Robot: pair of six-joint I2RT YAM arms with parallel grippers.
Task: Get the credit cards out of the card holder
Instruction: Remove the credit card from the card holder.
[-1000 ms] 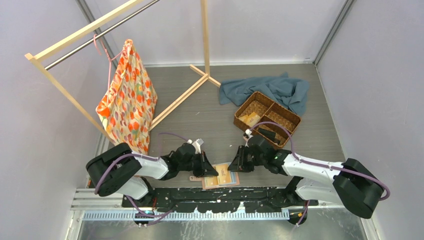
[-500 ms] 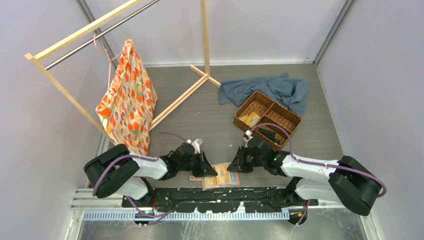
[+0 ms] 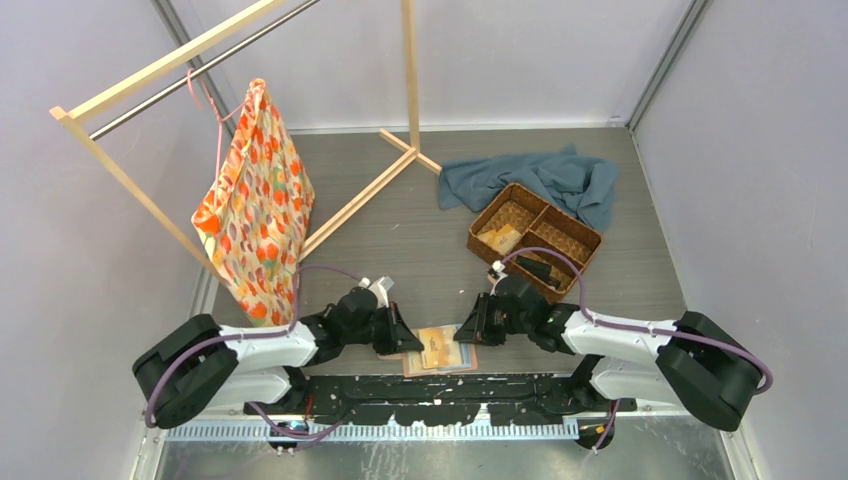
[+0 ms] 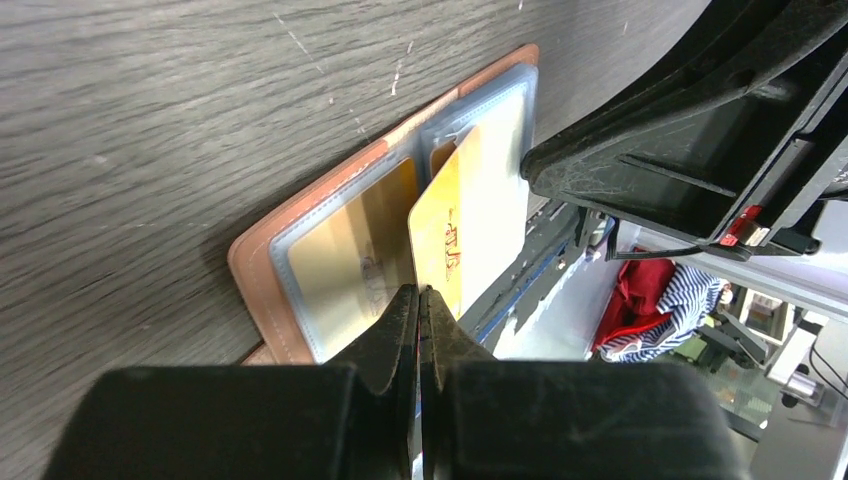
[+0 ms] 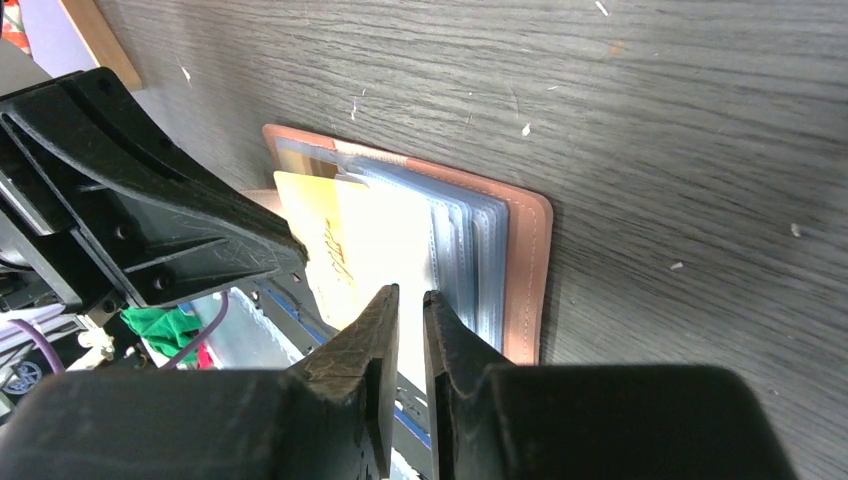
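The salmon-pink card holder (image 3: 447, 352) lies open at the table's near edge, between my two grippers. In the left wrist view its left half (image 4: 262, 290) shows a gold card under a clear sleeve. My left gripper (image 4: 418, 296) is shut on the edge of a tan-gold credit card (image 4: 440, 235), which stands tilted up out of the holder. From the top view the left gripper (image 3: 402, 338) is at the holder's left side. My right gripper (image 5: 406, 294) has its jaws almost together, tips over the holder's pale clear sleeves (image 5: 455, 235), with nothing seen between them. It (image 3: 470, 330) sits at the holder's right side.
A brown woven basket (image 3: 572, 260) at the back right holds a tan card (image 3: 500, 238) and a black card (image 3: 535, 268). A blue cloth (image 3: 545, 178) lies behind it. A wooden rack (image 3: 360, 195) with a floral bag (image 3: 255, 200) stands on the left.
My left arm has drawn back to the left, pulling the gold card further out of the holder. The right gripper has stayed in place.
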